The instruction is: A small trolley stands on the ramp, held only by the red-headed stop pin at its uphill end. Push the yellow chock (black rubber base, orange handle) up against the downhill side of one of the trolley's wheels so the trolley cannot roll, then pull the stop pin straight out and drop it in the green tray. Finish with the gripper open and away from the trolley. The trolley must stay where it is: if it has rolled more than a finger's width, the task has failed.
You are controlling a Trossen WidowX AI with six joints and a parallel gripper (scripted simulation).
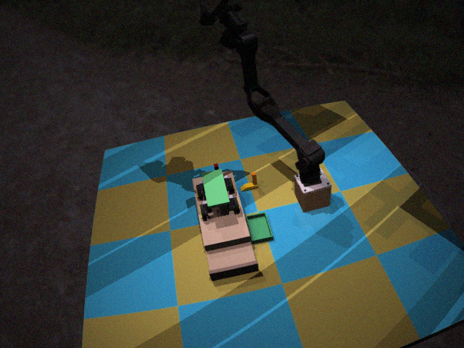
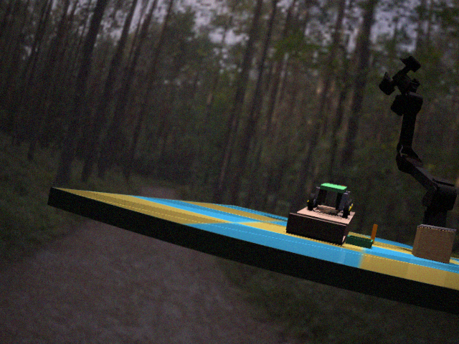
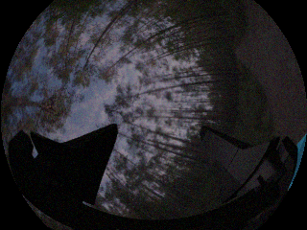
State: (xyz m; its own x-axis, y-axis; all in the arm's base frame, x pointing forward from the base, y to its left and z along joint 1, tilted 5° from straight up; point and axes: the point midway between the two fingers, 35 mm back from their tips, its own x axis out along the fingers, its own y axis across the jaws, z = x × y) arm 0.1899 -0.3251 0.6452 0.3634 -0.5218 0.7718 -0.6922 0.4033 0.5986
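The trolley, with a green top (image 1: 216, 188) (image 2: 333, 186) and black wheels, stands on the upper part of the pinkish ramp (image 1: 225, 232) (image 2: 315, 226). The red head of the stop pin (image 1: 215, 165) shows at its uphill end; the pin is hidden in the exterior view. The yellow chock (image 1: 248, 186) stands upright on the table beside the ramp, its orange handle (image 1: 254, 177) (image 2: 374, 233) pointing up. The green tray (image 1: 260, 226) (image 2: 358, 241) lies against the ramp's side and looks empty. My gripper (image 3: 159, 129) is open and empty, raised high above the table, far from everything.
The arm's base block (image 1: 314, 198) (image 2: 432, 242) stands on the blue and yellow checkered table (image 1: 232, 322) (image 2: 311, 251), on the same side of the ramp as the chock and tray. A lower step (image 1: 231, 258) is at the ramp's downhill end. The wrist view shows mostly trees and sky.
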